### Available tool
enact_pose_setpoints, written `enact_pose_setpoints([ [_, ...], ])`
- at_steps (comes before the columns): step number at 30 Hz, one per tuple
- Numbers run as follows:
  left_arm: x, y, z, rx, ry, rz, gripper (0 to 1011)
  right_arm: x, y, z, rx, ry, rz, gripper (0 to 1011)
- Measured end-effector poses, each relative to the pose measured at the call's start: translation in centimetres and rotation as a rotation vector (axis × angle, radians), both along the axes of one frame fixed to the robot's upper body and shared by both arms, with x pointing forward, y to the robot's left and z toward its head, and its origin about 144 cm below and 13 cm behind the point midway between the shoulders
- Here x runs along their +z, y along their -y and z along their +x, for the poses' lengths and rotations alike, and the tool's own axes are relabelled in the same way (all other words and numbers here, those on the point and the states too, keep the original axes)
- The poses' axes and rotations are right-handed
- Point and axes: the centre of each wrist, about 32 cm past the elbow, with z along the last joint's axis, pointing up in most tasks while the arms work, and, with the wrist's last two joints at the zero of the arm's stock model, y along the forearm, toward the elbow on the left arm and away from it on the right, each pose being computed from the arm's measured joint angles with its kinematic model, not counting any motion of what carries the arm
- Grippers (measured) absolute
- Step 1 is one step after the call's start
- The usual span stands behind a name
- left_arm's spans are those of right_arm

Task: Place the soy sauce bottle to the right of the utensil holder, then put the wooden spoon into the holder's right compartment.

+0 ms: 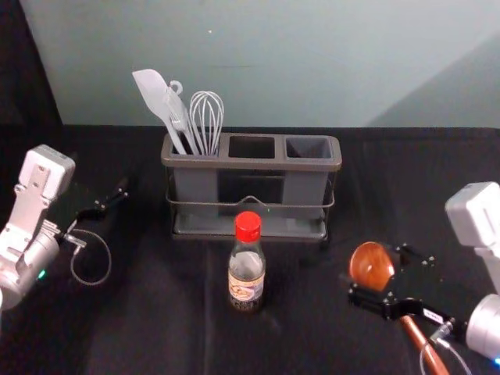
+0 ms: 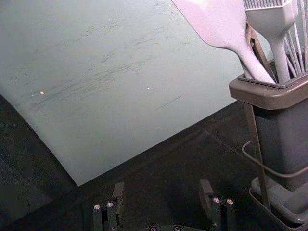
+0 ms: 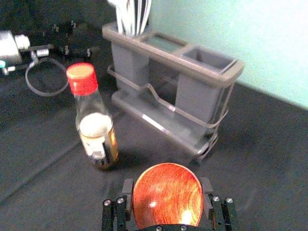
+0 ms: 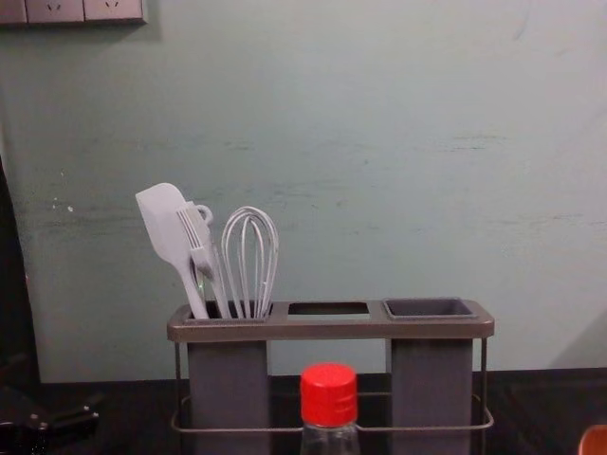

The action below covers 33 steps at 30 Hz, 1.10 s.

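Wooden spoon (image 1: 371, 266), bowl (image 3: 168, 202) pinched in my right gripper (image 3: 167, 186) right of the bottle (image 1: 247, 269), should enter the right compartment (image 1: 308, 148) steeply, handle (image 1: 425, 346) first; left gripper (image 2: 162, 184) waits wide left of the holder (image 1: 258, 165).

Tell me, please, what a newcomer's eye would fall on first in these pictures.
Probably the glass soy sauce bottle with its bright red cap, standing before the grey utensil holder. Next might come the glossy reddish-brown wooden spoon on the robot's right, its bowl between the jaws of the right gripper. A pale spatula and wire whisk rise from the holder's left compartment.
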Motion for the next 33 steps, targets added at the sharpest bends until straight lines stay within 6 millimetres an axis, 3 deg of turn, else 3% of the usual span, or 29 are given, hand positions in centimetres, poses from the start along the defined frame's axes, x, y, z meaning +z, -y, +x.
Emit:
enact_pose_setpoints([
  [13, 0.0, 0.0, 0.0, 0.000, 0.000, 0.000, 1000, -2.1, 0.1, -2.6, -0.026, 0.395, 0.067, 840],
  [33, 0.0, 0.0, 0.0, 0.000, 0.000, 0.000, 1000, -2.5, -0.1, -2.6, -0.015, 0.411, 0.072, 840],
])
